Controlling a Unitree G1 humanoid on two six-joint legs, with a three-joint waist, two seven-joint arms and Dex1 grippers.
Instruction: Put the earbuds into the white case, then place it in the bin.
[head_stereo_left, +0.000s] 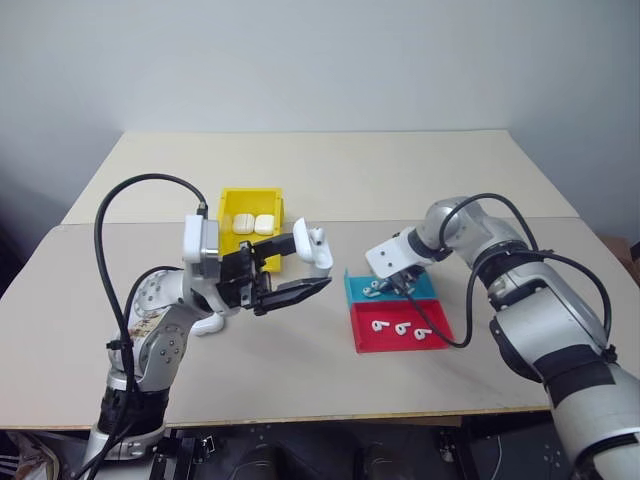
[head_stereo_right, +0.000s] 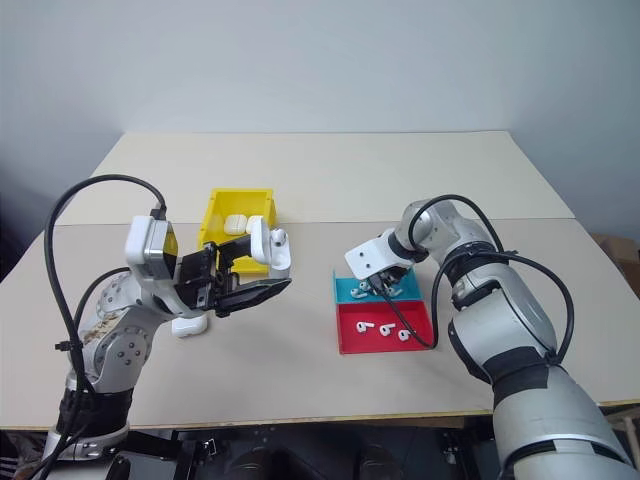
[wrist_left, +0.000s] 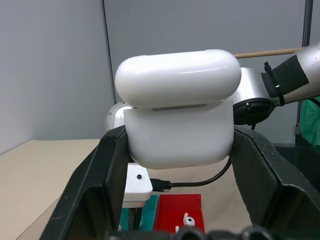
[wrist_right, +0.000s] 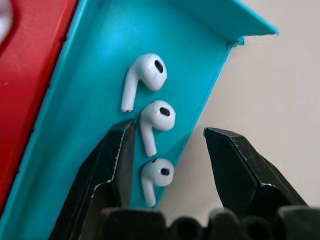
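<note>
Right end effector (wrist_right: 170, 137) part open, holding nothing, angled down over the teal half of the tray (head_stereo_left: 430, 290), jaws straddling the nearest of three earbuds (wrist_right: 156, 180) along the tray's wall. Earbuds look tiny, light, glossy, likely slippery; best pinched across the bulb or stem, gently. Left end effector (head_stereo_left: 300, 268) clamped on the white case (wrist_left: 179, 134), lid up, raised off the table (head_stereo_left: 300, 370). Yellow bin (head_stereo_left: 228, 205) behind, two cases inside.

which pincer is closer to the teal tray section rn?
Right. The right pincer is open just above the teal tray section; the left pincer holds the white case off to its side.
</note>
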